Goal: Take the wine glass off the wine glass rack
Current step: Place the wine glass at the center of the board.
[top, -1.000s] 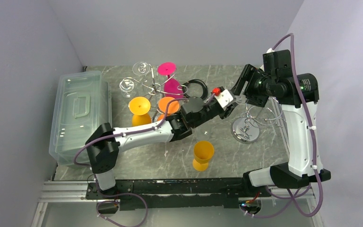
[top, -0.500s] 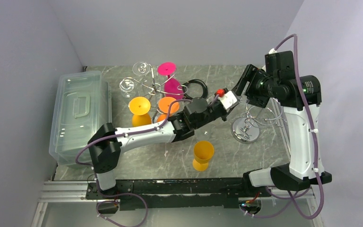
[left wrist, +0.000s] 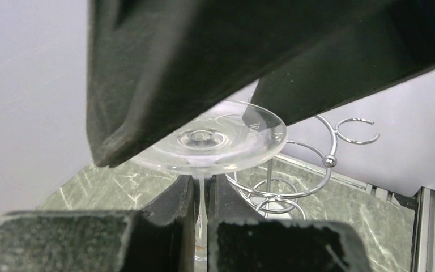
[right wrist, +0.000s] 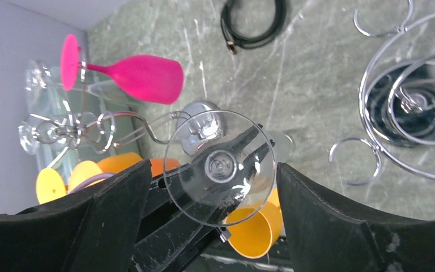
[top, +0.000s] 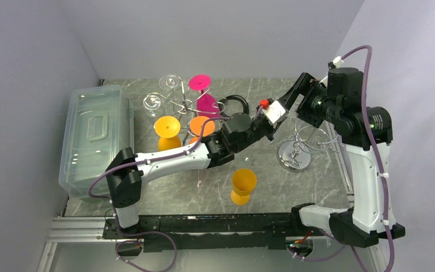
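The left fingers (left wrist: 170,218) are pressed together on the stem of the wine glass (right wrist: 221,167), pinching it just under the round foot. The glass hangs in the air above the surface (top: 204,190), foot up and bowl down.

It is off the wine glass rack (top: 294,154). In the right wrist view the foot's rim is clear of every curled arm. The nearest open hook lies just beside it to the right, with grey surface showing between the two. The rack stands upright on its mirror disc near the right edge of the surface, close to the right arm's white column.

The right fingers (right wrist: 107,221) are spread wide, one on each side of the foot, and neither meets its rim in that view. In the left wrist view they hang close over the foot. Whether one brushes its edge there I cannot tell.

To the left of the glass a smaller wire rack (top: 178,102) carries a pink glass (right wrist: 147,79) and orange glasses (top: 167,127). A coil of black cable (right wrist: 226,25) lies on the surface toward the back wall.

A yellow goblet (top: 243,186) stands near the front, forward of the left arm's wrist. Bare surface shows between it and the rack's disc, and along the near edge. A clear lidded box (top: 93,141) lines the left edge, well apart from both sets of fingers.
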`<state>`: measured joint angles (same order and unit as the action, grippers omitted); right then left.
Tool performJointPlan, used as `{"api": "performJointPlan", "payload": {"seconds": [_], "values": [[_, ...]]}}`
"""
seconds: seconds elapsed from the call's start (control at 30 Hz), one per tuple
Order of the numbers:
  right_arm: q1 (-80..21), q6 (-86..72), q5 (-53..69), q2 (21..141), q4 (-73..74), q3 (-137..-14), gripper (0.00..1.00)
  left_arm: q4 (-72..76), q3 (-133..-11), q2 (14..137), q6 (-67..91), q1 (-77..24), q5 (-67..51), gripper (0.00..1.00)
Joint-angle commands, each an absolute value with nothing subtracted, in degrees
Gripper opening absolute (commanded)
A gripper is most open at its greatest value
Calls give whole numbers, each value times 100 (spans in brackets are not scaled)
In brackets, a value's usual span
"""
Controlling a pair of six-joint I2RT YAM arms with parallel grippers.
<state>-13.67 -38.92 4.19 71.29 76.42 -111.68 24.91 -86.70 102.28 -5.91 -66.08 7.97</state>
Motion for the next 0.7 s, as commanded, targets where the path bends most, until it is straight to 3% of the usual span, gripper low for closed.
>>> {"api": "performJointPlan", "payload": {"seconds": [0.0, 0.1, 0.3, 0.67], "values": [[-1389, -4122, 607, 6563, 5995, -10787, 86, 2256, -9182, 10178, -254, -6584, 1313, 0], [-1384, -4047, 590, 6269, 5358, -10436, 99, 2015, -9339, 10187, -178, -6583, 1403, 0], [-1389, -3759, 400, 5627, 4023, -9651, 100, 1237, -9839, 10196, 393, -6568, 2175, 0], [-1373, -3438, 377, 5287, 2683, -8577, 100, -2408, -12232, 10653, 2468, -5859, 2902, 0]]}}
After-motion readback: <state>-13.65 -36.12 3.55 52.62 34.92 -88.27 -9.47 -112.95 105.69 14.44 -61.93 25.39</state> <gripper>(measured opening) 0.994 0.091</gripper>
